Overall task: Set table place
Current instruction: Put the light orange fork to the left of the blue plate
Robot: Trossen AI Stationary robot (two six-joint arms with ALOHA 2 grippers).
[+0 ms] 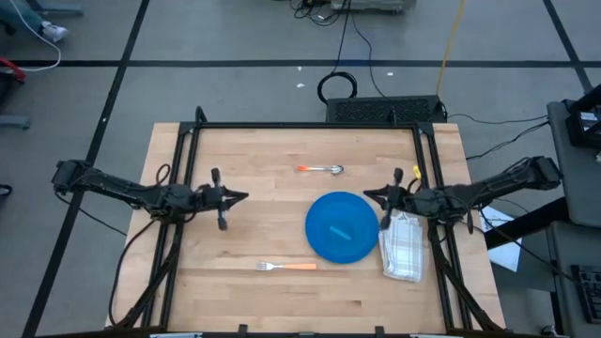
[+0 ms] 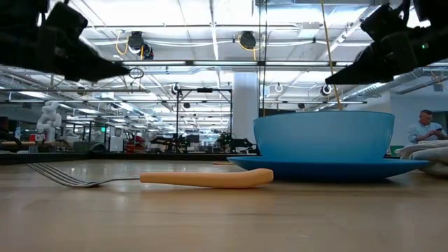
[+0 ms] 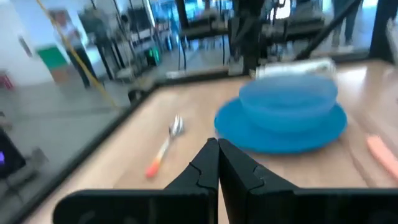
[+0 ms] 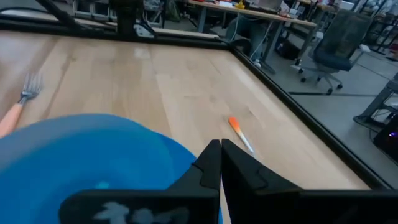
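My left gripper (image 3: pixel 218 163) and right gripper (image 4: pixel 221 165) both pinched closed, seemingly empty, above the table (image 1: pixel 263 310).

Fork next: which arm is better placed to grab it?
Left, probably. The fork lies left of the blue plate, on the left gripper's side; the right gripper would have to cross the plate. Both grippers are shut, empty.

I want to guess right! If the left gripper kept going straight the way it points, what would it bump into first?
Probably the blue bowl on the blue plate. The left gripper, fingers shut, points across the table toward it, though its height is unclear.
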